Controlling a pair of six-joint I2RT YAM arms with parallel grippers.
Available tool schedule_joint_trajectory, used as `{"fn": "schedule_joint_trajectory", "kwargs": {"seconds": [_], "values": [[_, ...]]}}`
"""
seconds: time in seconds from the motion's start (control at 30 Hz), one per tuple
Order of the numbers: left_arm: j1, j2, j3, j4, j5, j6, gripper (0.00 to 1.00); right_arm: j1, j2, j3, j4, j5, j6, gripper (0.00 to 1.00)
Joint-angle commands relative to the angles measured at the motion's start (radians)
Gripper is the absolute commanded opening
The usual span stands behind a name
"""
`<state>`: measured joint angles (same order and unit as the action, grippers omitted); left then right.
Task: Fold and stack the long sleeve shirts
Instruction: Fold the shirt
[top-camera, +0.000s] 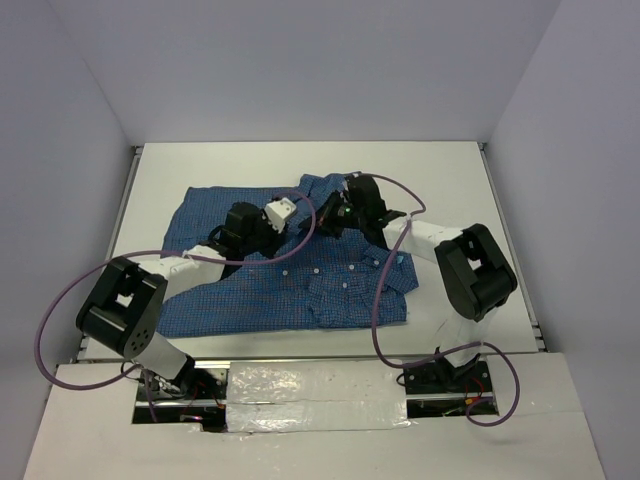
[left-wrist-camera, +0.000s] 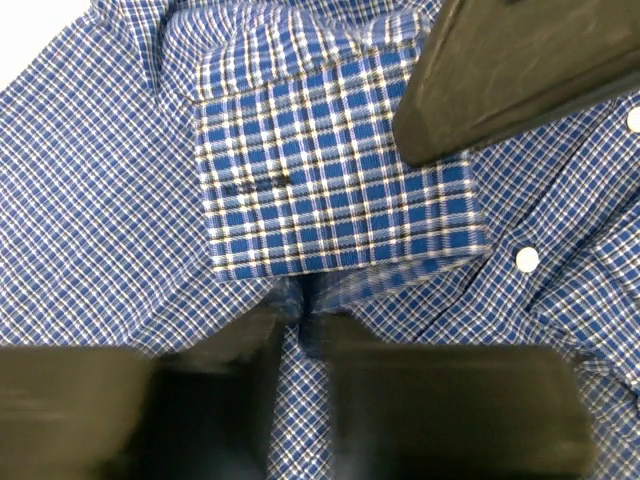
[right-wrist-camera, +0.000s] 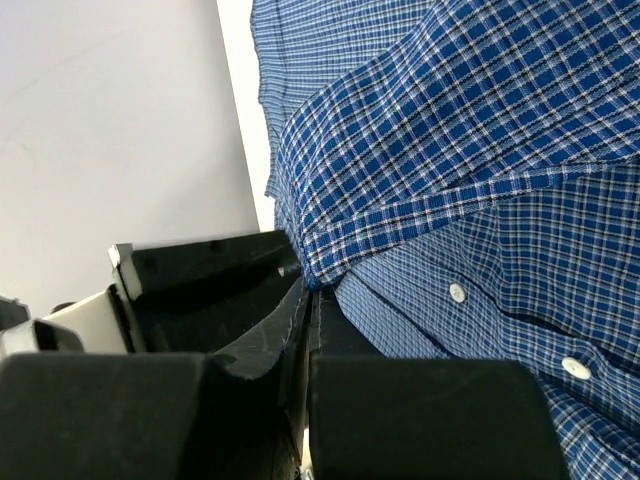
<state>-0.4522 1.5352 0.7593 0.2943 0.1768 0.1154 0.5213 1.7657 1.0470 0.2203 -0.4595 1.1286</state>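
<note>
Progress: judged early, nothing stacked | long sleeve shirt lies mostly spread on white bench | left tool nearly closed, pinching mid-shirt cloth | right tool closed tight on far-side fabric edge

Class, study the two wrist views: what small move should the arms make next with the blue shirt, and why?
Probably a short joint lift. The right pincer is shut on a fold of the shirt, and the left pincer appears closed on a ridge of cloth by the cuff. With both grips set, raising them together would likely free the cloth for folding.
</note>
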Motion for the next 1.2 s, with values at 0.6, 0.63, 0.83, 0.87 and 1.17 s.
{"fn": "schedule_joint_trajectory", "kwargs": {"seconds": [0.6, 0.63, 0.83, 0.87, 1.17], "values": [[-0.028, -0.392, 0.110, -0.720, 0.208, 0.814, 0.00, 0.077, -0.262, 0.001, -0.497, 0.001, -0.398, 0.00], [-0.043, -0.403, 0.109, -0.742, 0.220, 0.825, 0.00, 0.085, -0.270, 0.005, -0.519, -0.002, -0.411, 0.00], [-0.108, -0.406, 0.132, -0.871, 0.276, 0.869, 0.00, 0.126, -0.296, 0.045, -0.667, -0.024, -0.490, 0.00], [-0.111, -0.400, 0.146, -0.886, 0.277, 0.886, 0.00, 0.125, -0.298, 0.047, -0.691, -0.028, -0.500, 0.00], [-0.115, -0.253, 0.271, -1.106, 0.222, 1.127, 0.00, 0.120, -0.250, -0.031, -0.629, -0.178, -0.497, 0.00]]}}
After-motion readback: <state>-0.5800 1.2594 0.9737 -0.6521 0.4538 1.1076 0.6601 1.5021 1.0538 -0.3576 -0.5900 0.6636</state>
